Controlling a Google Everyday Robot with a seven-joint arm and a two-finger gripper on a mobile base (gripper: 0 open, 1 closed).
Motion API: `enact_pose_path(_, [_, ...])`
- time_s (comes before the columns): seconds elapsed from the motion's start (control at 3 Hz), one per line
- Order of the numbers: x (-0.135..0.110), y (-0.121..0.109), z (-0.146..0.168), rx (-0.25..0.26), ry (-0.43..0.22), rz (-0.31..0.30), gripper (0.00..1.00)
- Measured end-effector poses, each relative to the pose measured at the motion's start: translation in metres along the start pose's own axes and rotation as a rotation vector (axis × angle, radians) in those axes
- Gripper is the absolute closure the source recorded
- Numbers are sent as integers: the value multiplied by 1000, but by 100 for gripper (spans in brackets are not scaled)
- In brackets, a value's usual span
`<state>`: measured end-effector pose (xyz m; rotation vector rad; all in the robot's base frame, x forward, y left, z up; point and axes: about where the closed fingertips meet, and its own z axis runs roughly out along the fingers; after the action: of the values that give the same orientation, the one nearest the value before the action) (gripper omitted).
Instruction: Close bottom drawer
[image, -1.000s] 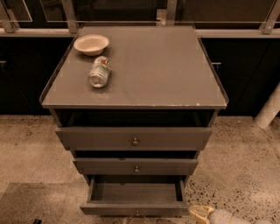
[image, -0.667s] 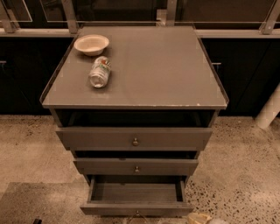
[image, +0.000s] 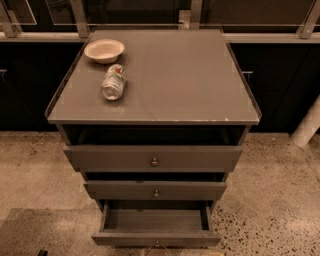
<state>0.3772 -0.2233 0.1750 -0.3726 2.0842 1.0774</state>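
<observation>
The bottom drawer (image: 156, 239) of the grey cabinet (image: 175, 85) is pulled well out towards me. Its inside shows and looks empty. Its small round knob (image: 156, 244) sits at the centre of the front, close to the bottom edge of the view. The middle drawer (image: 155, 190) and the top drawer (image: 154, 159) above it stand slightly out, each less than the one below. My gripper does not show in this view; it is outside the frame, below the bottom edge.
A pale bowl (image: 104, 50) and a drink can (image: 113, 81) lying on its side are on the cabinet top at the back left. A white post (image: 307, 125) stands at the right. Dark cabinets run behind, and speckled floor surrounds the cabinet.
The pale gripper, seen at the bottom right beside the open drawer, has slid down out of view. The camera has not moved. The drawers have not moved.
</observation>
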Motion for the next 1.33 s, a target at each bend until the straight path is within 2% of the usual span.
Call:
enact_pose_path(0.33, [9,-14,14,-5,-4,32,100])
enact_pose_path(0.67, [-5,-29,1,67,-34,17,100])
enact_pose_path(1.0, [-25,-45,-20,159,-42,-16,100])
enact_pose_path(1.33, [-44,-59,-36,224,-32,-50,100])
